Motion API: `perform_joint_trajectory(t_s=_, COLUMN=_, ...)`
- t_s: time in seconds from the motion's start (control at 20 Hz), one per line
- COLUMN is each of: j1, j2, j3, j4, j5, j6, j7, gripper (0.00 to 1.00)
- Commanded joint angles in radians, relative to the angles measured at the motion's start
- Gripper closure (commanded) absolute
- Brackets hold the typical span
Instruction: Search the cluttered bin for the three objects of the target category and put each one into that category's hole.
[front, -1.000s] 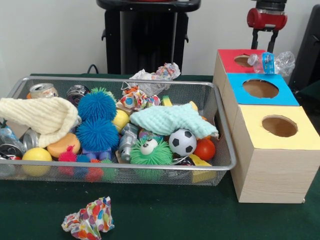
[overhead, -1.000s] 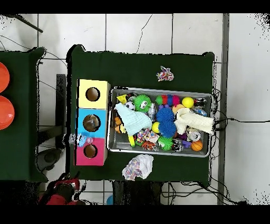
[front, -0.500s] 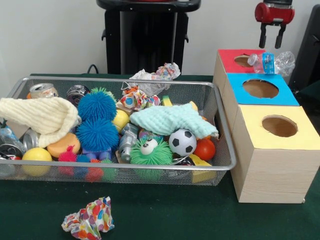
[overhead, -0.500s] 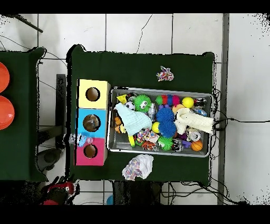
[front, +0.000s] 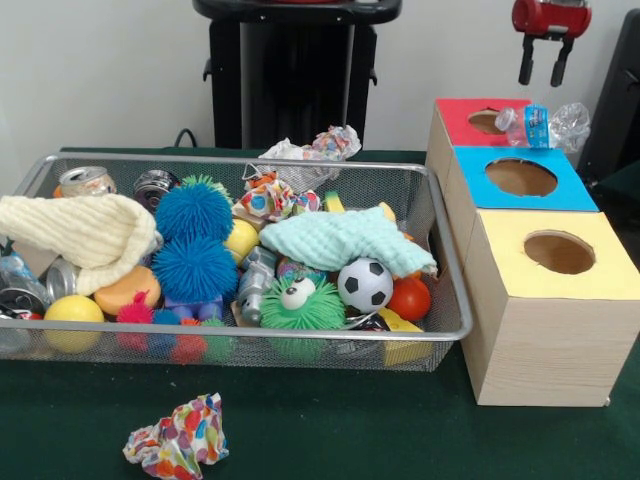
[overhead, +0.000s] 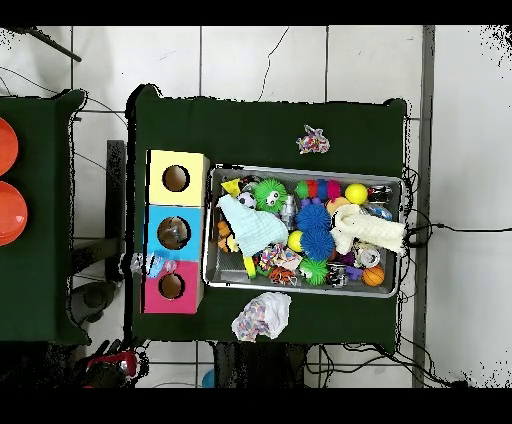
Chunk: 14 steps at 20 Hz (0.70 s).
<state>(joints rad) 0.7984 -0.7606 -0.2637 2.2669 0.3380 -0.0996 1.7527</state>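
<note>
The worktop (front: 330, 440) is covered in dark green cloth and carries the wire bin (front: 445, 260) on the left and three wooden boxes on the right of the front view. The bin is crowded with spiky balls, cloths, cans and a small football; no further crushed bottle can be made out with certainty among them. The red-topped box (front: 455, 118) is the farthest of the three, and its hole (front: 487, 121) is only partly visible.

One crushed clear bottle (front: 545, 125) with a blue label lies on the right edge of the red top, beside the hole, not in it, and overhangs the box side. Its long axis runs left to right, cap end toward the hole.

The gripper (front: 546, 62) hangs behind the bottle, well apart from it, its fingers (front: 524, 62) spread and empty. In judgement, the bottle lies in front of the fingers; a move to it and a leftward nudge or regrasp would be needed to bring it over the hole.
</note>
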Motion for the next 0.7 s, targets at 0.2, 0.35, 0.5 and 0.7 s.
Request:
perform_joint_trajectory(t_s=0.2, j1=-0.009, j2=-0.007, j3=-0.006, j4=-0.071, j5=0.057, j6=0.112, j7=0.203, gripper=0.00)
perform_joint_trajectory(t_s=0.35, j1=-0.010, j2=-0.007, j3=-0.006, j4=-0.070, j5=0.056, j6=0.112, j7=0.204, gripper=0.00)
perform_joint_trajectory(t_s=0.5, j1=-0.015, j2=-0.010, j3=0.001, j4=-0.062, j5=0.052, j6=0.104, j7=0.206, gripper=1.00)
perform_joint_trajectory(t_s=0.7, j1=0.002, j2=-0.002, j3=-0.017, j4=-0.069, j5=0.061, j6=0.122, j7=0.206, gripper=1.00)
